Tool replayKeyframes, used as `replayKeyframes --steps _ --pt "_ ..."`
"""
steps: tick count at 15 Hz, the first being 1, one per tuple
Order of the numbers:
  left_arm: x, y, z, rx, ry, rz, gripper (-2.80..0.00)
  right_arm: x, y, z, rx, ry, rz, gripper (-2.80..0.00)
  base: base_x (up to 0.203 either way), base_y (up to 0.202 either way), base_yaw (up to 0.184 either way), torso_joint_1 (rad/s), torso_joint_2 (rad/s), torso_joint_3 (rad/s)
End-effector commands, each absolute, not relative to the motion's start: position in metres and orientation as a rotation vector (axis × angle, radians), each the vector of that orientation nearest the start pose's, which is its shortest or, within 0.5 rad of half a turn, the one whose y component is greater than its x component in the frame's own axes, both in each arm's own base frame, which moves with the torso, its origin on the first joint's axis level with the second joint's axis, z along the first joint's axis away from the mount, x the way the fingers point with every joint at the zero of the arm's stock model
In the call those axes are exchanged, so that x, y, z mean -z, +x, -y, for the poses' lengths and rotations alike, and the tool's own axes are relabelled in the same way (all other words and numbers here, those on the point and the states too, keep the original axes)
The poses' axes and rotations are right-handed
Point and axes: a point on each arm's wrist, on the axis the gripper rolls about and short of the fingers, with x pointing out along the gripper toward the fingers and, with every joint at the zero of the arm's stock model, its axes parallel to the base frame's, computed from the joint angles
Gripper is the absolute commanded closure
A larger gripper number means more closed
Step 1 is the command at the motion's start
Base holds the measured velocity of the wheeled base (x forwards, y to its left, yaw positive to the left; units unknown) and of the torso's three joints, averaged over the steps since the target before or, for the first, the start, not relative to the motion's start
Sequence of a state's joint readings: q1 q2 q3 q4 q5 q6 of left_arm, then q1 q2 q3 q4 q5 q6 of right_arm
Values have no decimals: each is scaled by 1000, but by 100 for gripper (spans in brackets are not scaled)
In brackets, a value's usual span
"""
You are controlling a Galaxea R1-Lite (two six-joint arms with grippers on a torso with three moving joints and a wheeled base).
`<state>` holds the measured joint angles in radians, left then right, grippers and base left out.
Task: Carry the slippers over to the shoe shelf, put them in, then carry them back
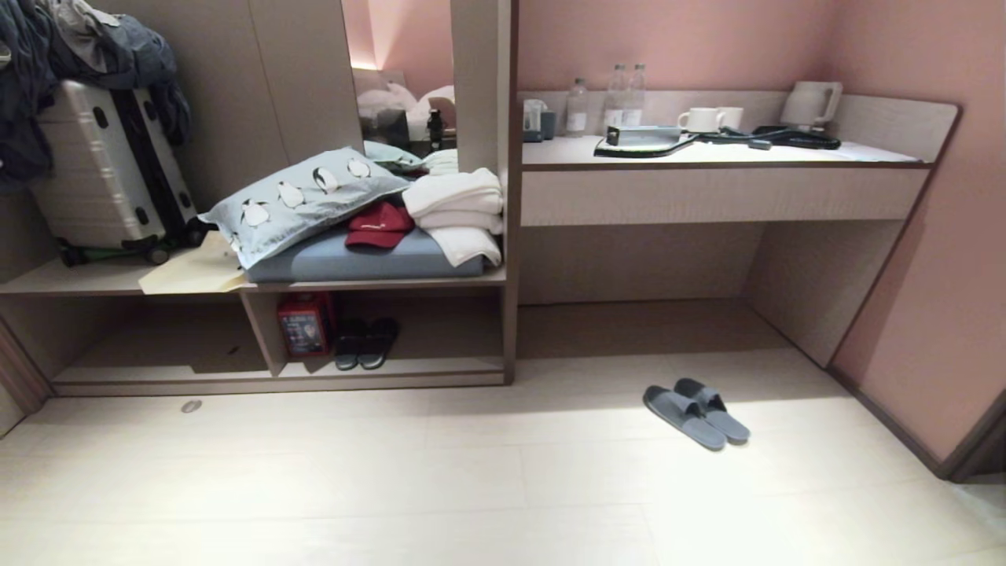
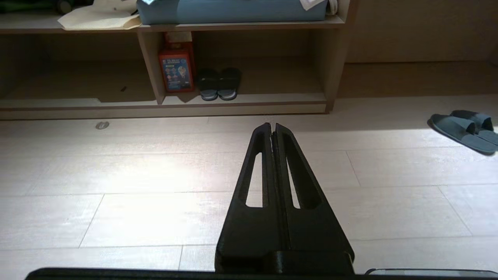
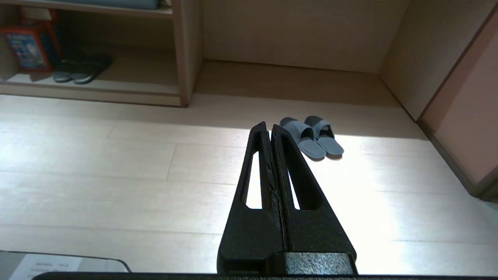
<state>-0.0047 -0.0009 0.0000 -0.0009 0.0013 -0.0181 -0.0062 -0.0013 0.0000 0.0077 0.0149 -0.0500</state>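
- Nearest the camera in both wrist views are the grippers: the left gripper (image 2: 272,126) and the right gripper (image 3: 265,126) each hang over bare floor (image 1: 393,487) with fingers pressed together, holding nothing. Neither shows in the head view, so both arms look parked while the robot drives.
- The slippers (image 1: 695,413) lie side by side on the floor at lower right of centre in the head view, just in front of the desk recess (image 1: 644,267), well apart from either gripper.
- The shoe shelf (image 1: 424,368) sits at lower left of centre, its open cubby easy to reach from floor level.
- Inside it, a dark pair of slippers (image 1: 365,343) stands beside a red box (image 1: 302,324), leaving room to their right.
- The task looks already begun.
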Motion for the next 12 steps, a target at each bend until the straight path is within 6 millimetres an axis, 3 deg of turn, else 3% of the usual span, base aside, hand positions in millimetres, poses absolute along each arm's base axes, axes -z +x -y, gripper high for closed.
replayKeyframes --steps 1,12 --pt "-75 -23 0 3 -18 0 0 -74 -23 0 -9 -51 -6 0 -196 0 -1 3 3 6" --pt "-75 -23 0 3 -18 0 0 -74 -23 0 -9 -51 -6 0 -198 0 2 2 3 2"
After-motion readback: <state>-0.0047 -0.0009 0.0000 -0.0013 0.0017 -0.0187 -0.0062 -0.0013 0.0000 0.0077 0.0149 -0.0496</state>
